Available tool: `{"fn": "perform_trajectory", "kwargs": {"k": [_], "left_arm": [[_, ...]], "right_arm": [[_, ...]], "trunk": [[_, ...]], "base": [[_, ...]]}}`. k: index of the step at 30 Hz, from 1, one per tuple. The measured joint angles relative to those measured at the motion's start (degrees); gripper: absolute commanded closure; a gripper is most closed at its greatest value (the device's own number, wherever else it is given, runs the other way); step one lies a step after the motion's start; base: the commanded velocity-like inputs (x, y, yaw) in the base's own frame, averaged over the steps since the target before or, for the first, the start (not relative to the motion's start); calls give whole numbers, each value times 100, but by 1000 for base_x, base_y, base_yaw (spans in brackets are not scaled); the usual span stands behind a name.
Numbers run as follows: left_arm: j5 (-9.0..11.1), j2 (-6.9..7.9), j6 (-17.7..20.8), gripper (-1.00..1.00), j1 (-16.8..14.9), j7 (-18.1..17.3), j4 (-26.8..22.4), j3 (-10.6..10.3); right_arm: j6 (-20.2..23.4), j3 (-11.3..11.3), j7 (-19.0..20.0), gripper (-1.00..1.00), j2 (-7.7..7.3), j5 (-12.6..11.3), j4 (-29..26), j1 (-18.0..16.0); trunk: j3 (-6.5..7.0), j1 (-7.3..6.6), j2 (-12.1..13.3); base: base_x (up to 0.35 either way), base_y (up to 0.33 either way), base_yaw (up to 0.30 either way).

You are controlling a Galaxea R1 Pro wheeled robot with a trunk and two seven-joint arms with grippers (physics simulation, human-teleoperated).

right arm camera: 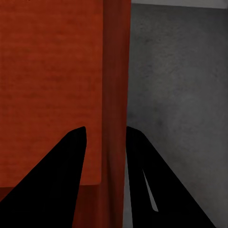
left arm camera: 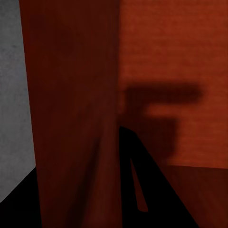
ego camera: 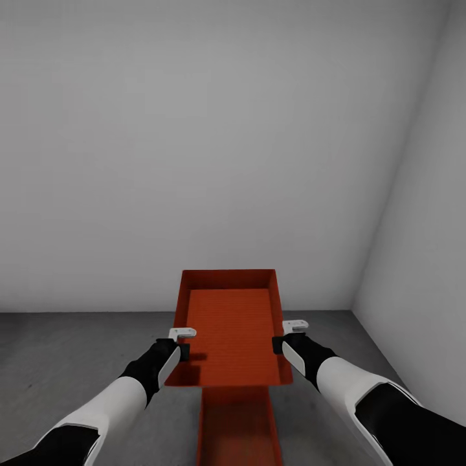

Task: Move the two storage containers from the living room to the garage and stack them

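One red-orange storage container (ego camera: 228, 323) hangs level over the dark grey garage floor (ego camera: 58, 362), held by its two long walls. My left gripper (ego camera: 184, 344) is shut on its left wall (left arm camera: 71, 118), with a dark finger (left arm camera: 147, 190) inside the box. My right gripper (ego camera: 285, 336) is shut on its right wall (right arm camera: 116, 85), one black finger (right arm camera: 61, 180) inside and the other outside. The second storage container (ego camera: 239, 427) lies on the floor directly below and nearer to me, partly hidden by the held one.
A plain white wall (ego camera: 194, 162) rises just beyond the containers. A second white wall (ego camera: 427, 226) meets it in a corner at the right. Bare grey floor spreads to the left and right of the boxes.
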Motion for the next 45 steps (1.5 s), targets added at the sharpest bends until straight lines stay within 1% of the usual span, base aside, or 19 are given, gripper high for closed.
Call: {"fn": "perform_trajectory", "kwargs": {"k": [32, 45], "left_arm": [[-16, -5, 3, 100, 0, 1, -5, 7], [-37, -13, 8, 100, -1, 2, -5, 18]], "right_arm": [[-7, 4, 8, 100, -4, -7, 2, 0], [-4, 1, 21, 100, -10, -3, 3, 1]], "trunk": [[-1, 0, 0], [-105, 0, 1]], "base": [[0, 0, 0], [0, 0, 0]]}}
